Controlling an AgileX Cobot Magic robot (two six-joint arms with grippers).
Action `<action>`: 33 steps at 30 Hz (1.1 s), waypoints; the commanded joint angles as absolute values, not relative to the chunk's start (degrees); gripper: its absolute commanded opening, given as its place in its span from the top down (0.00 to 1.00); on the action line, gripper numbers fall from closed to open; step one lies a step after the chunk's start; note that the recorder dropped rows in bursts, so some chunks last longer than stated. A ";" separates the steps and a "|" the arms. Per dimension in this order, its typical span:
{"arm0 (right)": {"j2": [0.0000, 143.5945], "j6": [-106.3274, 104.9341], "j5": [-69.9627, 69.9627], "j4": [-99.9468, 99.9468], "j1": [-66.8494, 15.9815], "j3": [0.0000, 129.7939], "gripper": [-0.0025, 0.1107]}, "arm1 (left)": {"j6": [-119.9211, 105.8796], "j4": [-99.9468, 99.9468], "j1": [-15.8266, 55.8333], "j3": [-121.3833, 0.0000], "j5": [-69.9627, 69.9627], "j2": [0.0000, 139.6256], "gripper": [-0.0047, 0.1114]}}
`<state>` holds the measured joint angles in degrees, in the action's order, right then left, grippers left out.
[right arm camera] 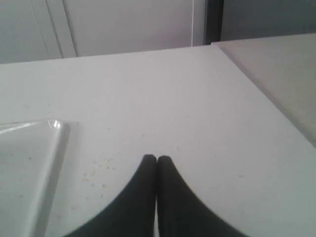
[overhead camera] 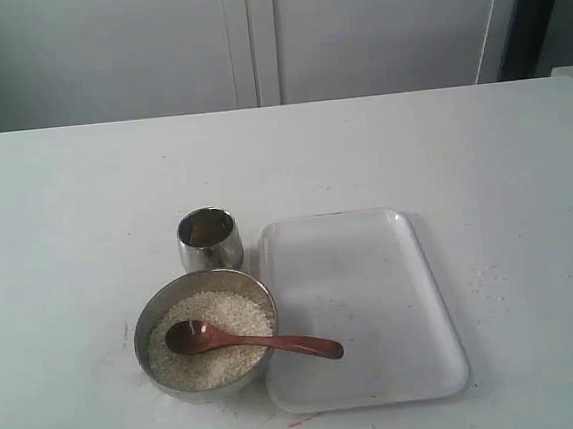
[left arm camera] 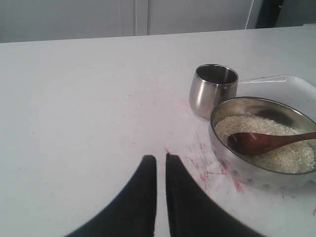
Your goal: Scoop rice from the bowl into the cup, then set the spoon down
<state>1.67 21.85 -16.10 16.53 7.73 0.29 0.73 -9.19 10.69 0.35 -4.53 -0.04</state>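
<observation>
A white counter (overhead camera: 66, 214) is seen before pale cabinet doors (overhead camera: 370, 26) in the exterior view. On it the bowl (overhead camera: 149, 337), filled with rice (overhead camera: 225, 315), is set just beside the cup (overhead camera: 210, 241), with a white tray (overhead camera: 363, 288) alongside. The spoon (overhead camera: 252, 341) is laid with its scoop on the rice and its handle over the rim, out above the tray. No arm is shown here.

In the left wrist view the left jaws are held almost closed on nothing, near the bowl but apart from it.

In the right wrist view the right jaws are pressed together, empty, near the tray's corner, where loose grains (right arm camera: 96, 170) are scattered.

The overhanging handle could be knocked during grasping, so that rice is flicked out. The narrow cup could be missed, or nudged over by a loaded scoop.
</observation>
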 commanded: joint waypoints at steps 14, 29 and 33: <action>1.49 38.60 14.28 15.08 8.07 0.00 0.98 | 1.06 -9.78 10.74 0.00 -4.38 0.00 0.84; 2.20 53.35 -8.84 15.19 4.90 6.07 0.98 | 1.06 -9.78 10.74 0.00 -4.38 0.00 0.84; 6.34 40.08 -21.57 11.12 0.13 16.54 0.98 | 1.06 -9.78 10.74 0.00 -4.38 0.00 0.84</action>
